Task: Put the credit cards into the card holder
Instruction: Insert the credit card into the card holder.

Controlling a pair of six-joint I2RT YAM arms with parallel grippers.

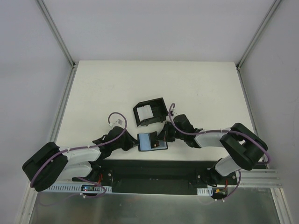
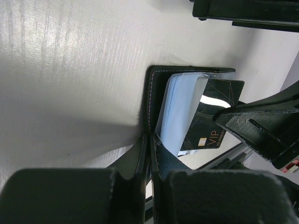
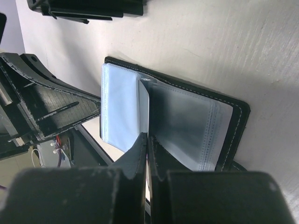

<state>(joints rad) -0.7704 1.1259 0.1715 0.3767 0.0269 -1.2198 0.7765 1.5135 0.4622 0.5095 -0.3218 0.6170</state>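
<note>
The card holder (image 1: 150,142) lies open near the table's front edge, a black cover (image 3: 236,122) with bluish clear sleeves (image 3: 187,121). My left gripper (image 2: 150,140) is shut on the cover's near edge (image 2: 150,100). My right gripper (image 3: 147,137) is shut on a black card marked VIP (image 2: 212,122). The card stands edge-on among the sleeves, its left part hidden behind a pale sleeve leaf (image 2: 180,107). In the top view the left gripper (image 1: 137,143) and the right gripper (image 1: 163,136) meet at the holder from either side. Pale whitish credit cards (image 1: 147,112) lie in a black box.
The black open-topped box (image 1: 162,108) stands just behind the card holder, its wall showing along the top of both wrist views (image 2: 252,11) (image 3: 88,7). The black base rail (image 1: 154,170) runs close in front. White side walls enclose the table.
</note>
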